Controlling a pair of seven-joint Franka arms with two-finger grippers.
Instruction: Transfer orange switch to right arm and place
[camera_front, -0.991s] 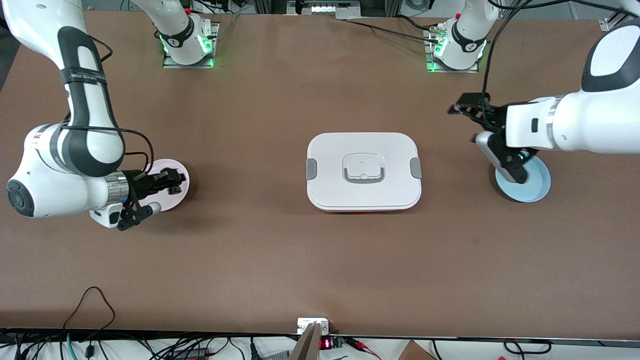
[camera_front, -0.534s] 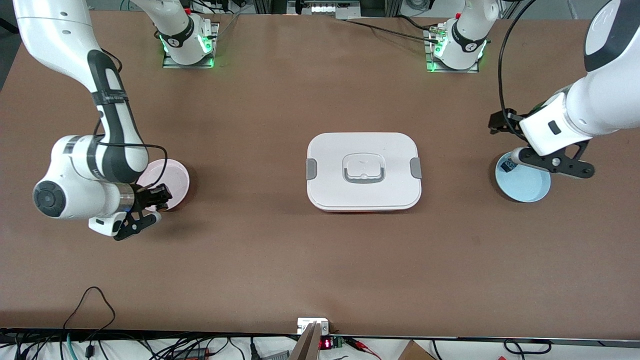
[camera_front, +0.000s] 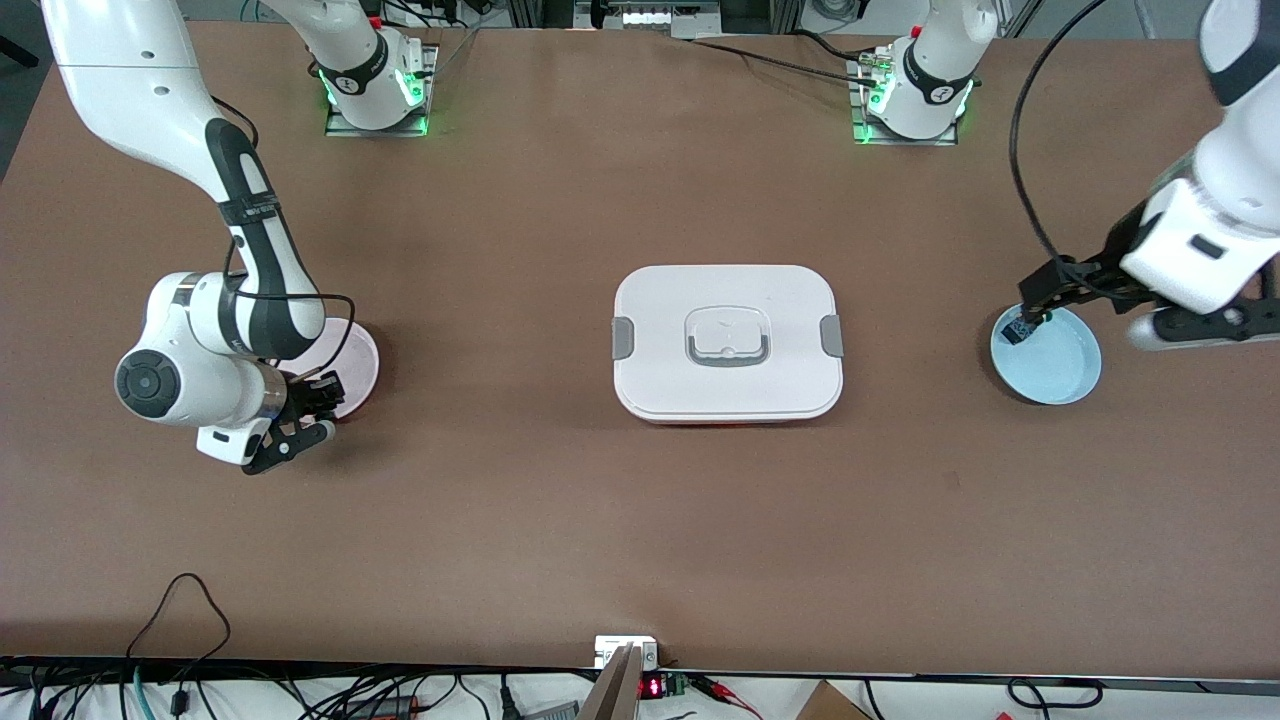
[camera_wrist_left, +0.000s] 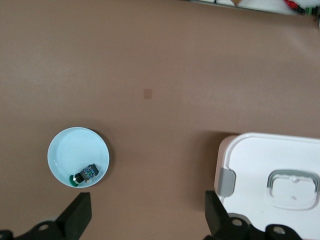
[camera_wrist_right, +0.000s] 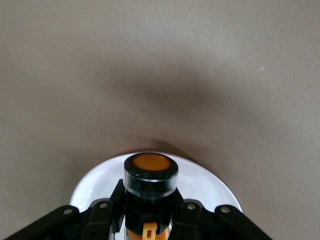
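orange switch (camera_wrist_right: 150, 192) held by its black body between the closed fingers of right gripper (camera_front: 318, 395), over pink plate (camera_front: 355, 345) at mid-left of the front view | judged light, rigid, smooth; body flats best gripped, button spared | left gripper (camera_wrist_left: 145, 220) spread wide, empty, above blue plate (camera_front: 1060, 385) at mid-right, where a green-tipped switch (camera_wrist_left: 85, 173) lies

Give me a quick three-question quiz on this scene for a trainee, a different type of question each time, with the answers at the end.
1. True or false: the right hand is shut on the orange switch.
2. The green switch lies in which plate? A: the pink plate. B: the blue plate. C: neither.
3. Fill in the blank: the left hand, over the table beside the blue plate, has its fingers ____.

Key
1. True.
2. B. The pink plate sits below the right hand.
3. Open.
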